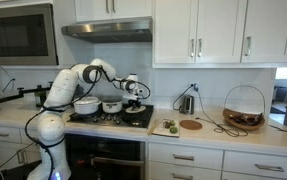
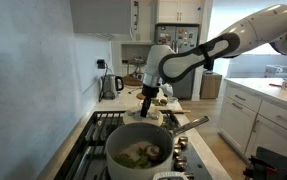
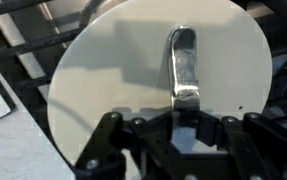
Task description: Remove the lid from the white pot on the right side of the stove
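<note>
In the wrist view the round pale lid (image 3: 143, 70) fills the picture, with a shiny metal handle (image 3: 183, 60) at its centre. My gripper (image 3: 183, 115) is shut on the near end of that handle. In the first exterior view the gripper (image 1: 134, 90) (image 2: 148, 98) hangs over the right part of the black stove (image 1: 133, 118) (image 2: 98, 130), in the second over the far part. The lid lies on the grates just below it.
A pot (image 2: 138, 155) (image 1: 86, 104) holding food stands on the stove beside the lid. A kettle (image 1: 186, 102) (image 2: 109, 85), a round board (image 1: 190, 125), a small green-filled plate (image 1: 168, 127) and a wire basket (image 1: 244, 108) stand on the counter.
</note>
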You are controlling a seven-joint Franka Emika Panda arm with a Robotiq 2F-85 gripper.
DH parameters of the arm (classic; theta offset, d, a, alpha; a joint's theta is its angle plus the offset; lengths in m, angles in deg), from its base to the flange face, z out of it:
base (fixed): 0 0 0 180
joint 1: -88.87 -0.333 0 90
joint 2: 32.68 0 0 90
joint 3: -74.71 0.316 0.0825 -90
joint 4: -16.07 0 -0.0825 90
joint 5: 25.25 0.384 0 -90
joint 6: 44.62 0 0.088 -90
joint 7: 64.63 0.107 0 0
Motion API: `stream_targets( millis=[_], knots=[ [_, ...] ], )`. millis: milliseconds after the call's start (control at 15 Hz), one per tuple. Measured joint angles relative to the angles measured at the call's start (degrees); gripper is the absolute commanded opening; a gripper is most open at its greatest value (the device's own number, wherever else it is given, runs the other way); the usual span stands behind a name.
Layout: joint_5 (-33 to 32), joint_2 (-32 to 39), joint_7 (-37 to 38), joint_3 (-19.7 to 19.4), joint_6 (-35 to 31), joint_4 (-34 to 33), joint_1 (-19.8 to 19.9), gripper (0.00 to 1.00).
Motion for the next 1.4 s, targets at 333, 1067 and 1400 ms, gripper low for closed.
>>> stream_targets(
  millis=[333, 1067, 1400],
  knots=[
    [0.0, 0.1, 0.0, -0.7, 0.0, 0.0, 0.0, 0.00],
    [-0.1, 4.8, 0.0, -1.1, 0.0, -4.2, 0.0, 0.00],
    [-0.3, 7.1, 0.0, -1.3, 0.0, -6.8, 0.0, 0.00]
  ],
)
